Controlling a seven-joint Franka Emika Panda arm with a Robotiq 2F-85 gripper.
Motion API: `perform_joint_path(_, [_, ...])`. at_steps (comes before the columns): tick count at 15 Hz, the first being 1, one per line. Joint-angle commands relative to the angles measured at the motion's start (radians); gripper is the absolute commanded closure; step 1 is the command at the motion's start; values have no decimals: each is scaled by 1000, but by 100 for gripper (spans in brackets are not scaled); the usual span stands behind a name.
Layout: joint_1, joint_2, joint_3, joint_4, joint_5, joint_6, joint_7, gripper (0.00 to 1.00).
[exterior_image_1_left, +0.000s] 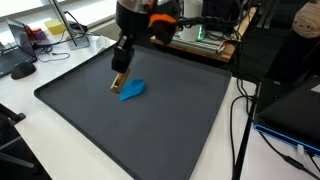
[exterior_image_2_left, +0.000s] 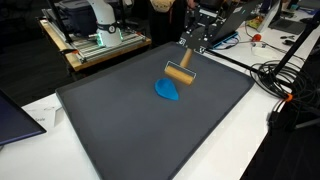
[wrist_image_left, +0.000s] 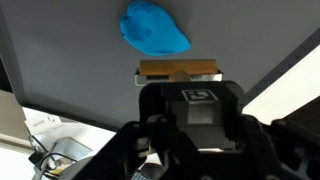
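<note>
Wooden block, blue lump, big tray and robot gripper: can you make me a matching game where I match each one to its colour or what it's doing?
Things:
1. blue lump
2. wooden block
3. tray
4. gripper

Colour or state:
a. dark grey, wide and flat
b. shut on something
c. lying loose on the tray
d. tan, held between the jaws

Right pairs: 1-c, 2-d, 3-a, 4-b.
</note>
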Motion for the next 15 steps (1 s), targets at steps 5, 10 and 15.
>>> perform_joint_path(5, [-117, -166, -55, -124, 253, 144, -552, 77])
perform_joint_path(10, [-152, -177, -71, -125, 428, 118, -924, 77])
perform_joint_path(15, [-162, -162, -90, -118, 536, 71, -1194, 77])
